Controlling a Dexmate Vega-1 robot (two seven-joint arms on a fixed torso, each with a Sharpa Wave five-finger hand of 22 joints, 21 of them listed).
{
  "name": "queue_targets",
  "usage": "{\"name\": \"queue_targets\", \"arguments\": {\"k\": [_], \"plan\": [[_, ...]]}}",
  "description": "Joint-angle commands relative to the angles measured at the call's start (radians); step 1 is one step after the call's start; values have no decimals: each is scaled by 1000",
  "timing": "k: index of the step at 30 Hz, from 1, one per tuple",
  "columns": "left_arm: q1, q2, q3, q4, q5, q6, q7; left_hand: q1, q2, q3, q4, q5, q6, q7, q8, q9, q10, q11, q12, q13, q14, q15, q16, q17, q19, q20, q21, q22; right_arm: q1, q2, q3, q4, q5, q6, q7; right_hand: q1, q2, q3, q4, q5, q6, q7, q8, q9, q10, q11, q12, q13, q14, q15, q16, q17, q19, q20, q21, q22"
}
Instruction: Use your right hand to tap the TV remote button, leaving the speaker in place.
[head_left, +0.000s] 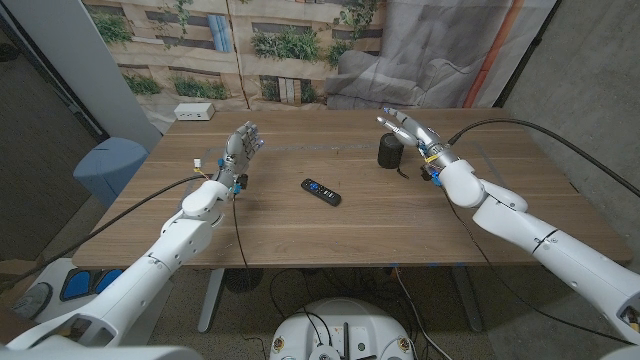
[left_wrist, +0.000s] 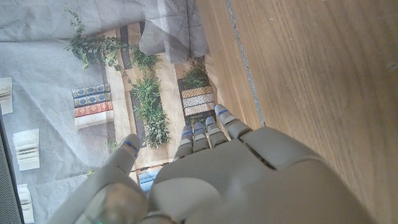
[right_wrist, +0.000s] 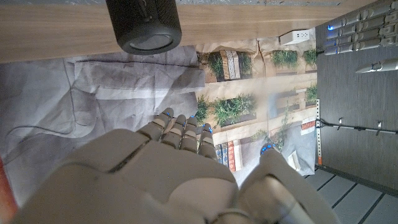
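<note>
TV remote (head_left: 321, 191): lies flat near the middle of the wooden table (head_left: 300, 235), slanted, nothing touching it.
Speaker (head_left: 389, 151): dark cylinder standing upright on the table, beyond the remote and toward the robot's right; the right wrist view shows it too (right_wrist: 143, 25).
Right hand (head_left: 408, 129): raised above the table just beside the speaker, fingers spread and reaching past its top, holding nothing; well apart from the remote. The right wrist view gives its palm side with fingers extended.
Left hand (head_left: 240, 148): held up over the left part of the table, fingers apart and empty; the left wrist view shows its palm side.
White box (head_left: 194, 112): sits at the table's far left corner.
</note>
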Motion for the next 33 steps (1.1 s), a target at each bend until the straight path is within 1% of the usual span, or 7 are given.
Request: {"name": "queue_targets", "arguments": {"k": [1, 12, 20, 22, 24, 26, 33], "plan": [[0, 6, -7, 19, -16, -5, -30, 6, 55, 3, -4, 5, 1, -4, -4, 4, 10, 3, 2, 1, 6, 0, 0, 1, 7, -12, 1, 2, 51, -27, -69, -116, -199, -144, 100, -15, 3, 5, 8, 2, -11, 1, -2, 1, -5, -3, 1, -4, -8, -24, -1, 0, -4, -23, -4, 3], [-9, 11, -11, 46, -25, -25, -68, 4, 55, 4, -5, 5, 1, -5, -4, 5, 11, 1, 1, 1, 5, 0, -1, 2, 7, -13, 0, 2, 92, -5, -141, -197, -358, -237, 202, -31, 8, 6, 19, 2, -35, -1, -3, 1, -21, -11, -1, -16, -16, -26, 3, -8, -5, -23, -3, 3], [-18, 24, -8, 62, -18, -43, -105, -3, 54, 1, -1, 4, -4, -12, -6, 4, 0, 0, -4, 1, -10, -6, -5, 4, -18, -22, -10, 2, 134, 30, -193, -202, -429, -213, 265, -48, 14, 7, 32, 2, -46, 0, -2, 1, -28, -11, 0, -25, -22, -21, 6, -14, -15, -19, -4, 3], [-23, 23, -7, 72, -22, -47, -119, -5, 53, 0, 0, 4, -5, -12, -6, 4, -1, -4, -4, 1, -12, -6, -5, 4, -22, -24, -11, 3, 139, 39, -207, -216, -457, -235, 295, -60, 30, 12, 44, 4, -48, -4, 1, 1, -29, -21, 2, -30, -27, -32, 7, -16, -17, -25, -3, 4], [-26, 20, -6, 81, -22, -53, -126, -6, 53, -1, 2, 4, -6, -12, -6, 4, -2, -5, -4, 1, -12, -7, -4, 5, -25, -25, -12, 3, 142, 37, -218, -224, -484, -229, 310, -70, 42, 18, 58, 7, -50, -6, 3, 1, -27, -30, 5, -35, -31, -43, 9, -18, -17, -29, -2, 4], [-26, 16, -6, 90, -22, -61, -128, -7, 53, -1, 2, 4, -8, -11, -7, 4, -2, -5, -4, 1, -12, -8, -4, 5, -25, -26, -12, 3, 139, 36, -221, -228, -490, -215, 315, -74, 49, 23, 64, 9, -50, -6, 4, 1, -27, -35, 5, -37, -33, -47, 10, -20, -16, -33, -1, 4], [-24, 5, -5, 108, -33, -80, -147, -9, 52, -2, 5, 4, -7, -11, -6, 4, -1, -7, -4, 0, -10, -8, -2, 5, -26, -26, -11, 3, 129, 25, -233, -244, -539, -176, 343, -80, 54, 33, 74, 14, -58, 0, 3, 0, -34, -41, 4, -42, -45, -49, 8, -25, -16, -36, 0, 3]]}}
